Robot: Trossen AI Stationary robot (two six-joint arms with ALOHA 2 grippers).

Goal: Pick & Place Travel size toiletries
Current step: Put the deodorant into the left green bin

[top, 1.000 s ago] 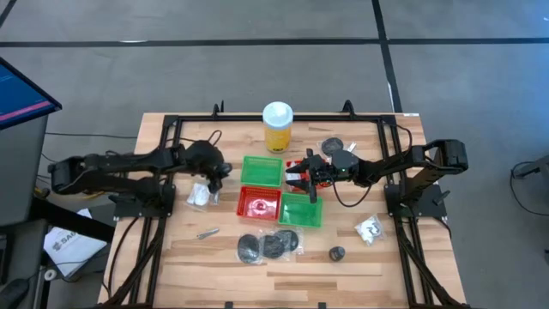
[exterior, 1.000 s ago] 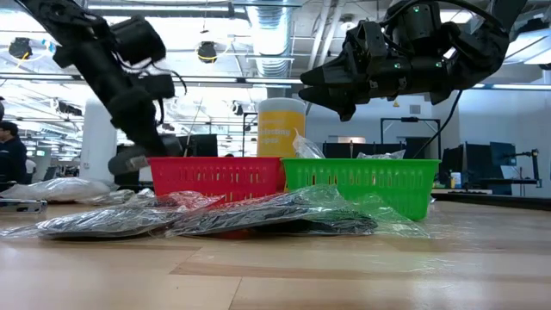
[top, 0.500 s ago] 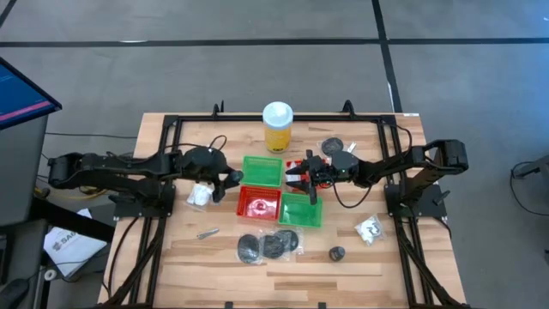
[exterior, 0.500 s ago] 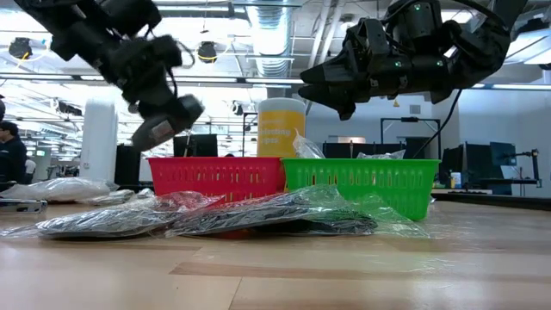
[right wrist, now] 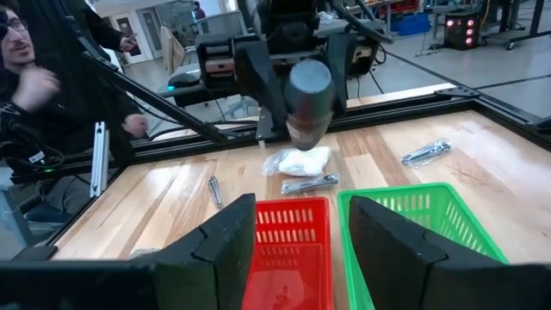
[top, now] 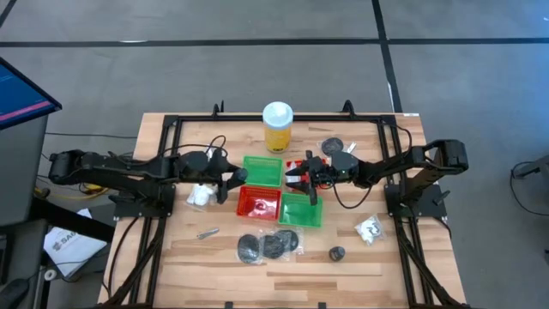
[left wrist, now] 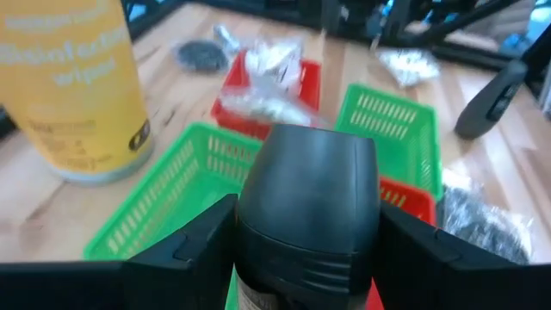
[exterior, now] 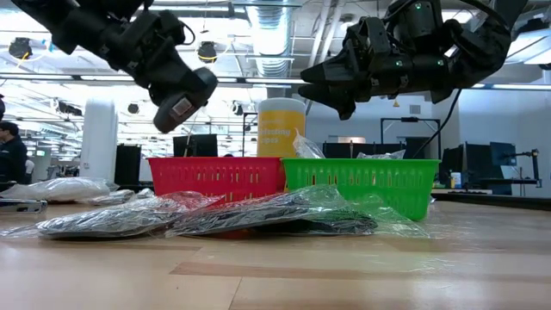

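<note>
My left gripper (top: 233,182) is shut on a small dark round-ended bottle (exterior: 176,99), held in the air just left of the red basket (top: 260,204) and green basket (top: 262,170). The bottle also fills the left wrist view (left wrist: 310,198) and shows in the right wrist view (right wrist: 308,102). My right gripper (top: 296,178) hangs open above the baskets, holding nothing. A white crinkly packet (top: 199,196), a silvery piece (top: 207,232), bagged black discs (top: 268,245) and another packet (top: 370,229) lie flat on the table. My left gripper pinches the dark bottle by its body (left wrist: 310,258), one finger (left wrist: 185,250) on each side, so the rounded end (left wrist: 310,164) sticks out beyond them. The fingers come slanting from the table's left. The bottle is lifted clear and tilts with its free end lower.
A tall yellow bottle with a white cap (top: 277,126) stands behind the baskets. A second green basket (top: 300,210) sits right of the red one. A black disc (top: 332,146) and a small dark item (top: 337,253) lie on the table. A person (right wrist: 34,77) is beyond the table's left side.
My left gripper has risen from beside the white packet and moved toward the table's right, up to the baskets. It has tipped from pointing steeply down to a gentler slant, carrying the dark bottle lifted clear. My right arm has kept still.
</note>
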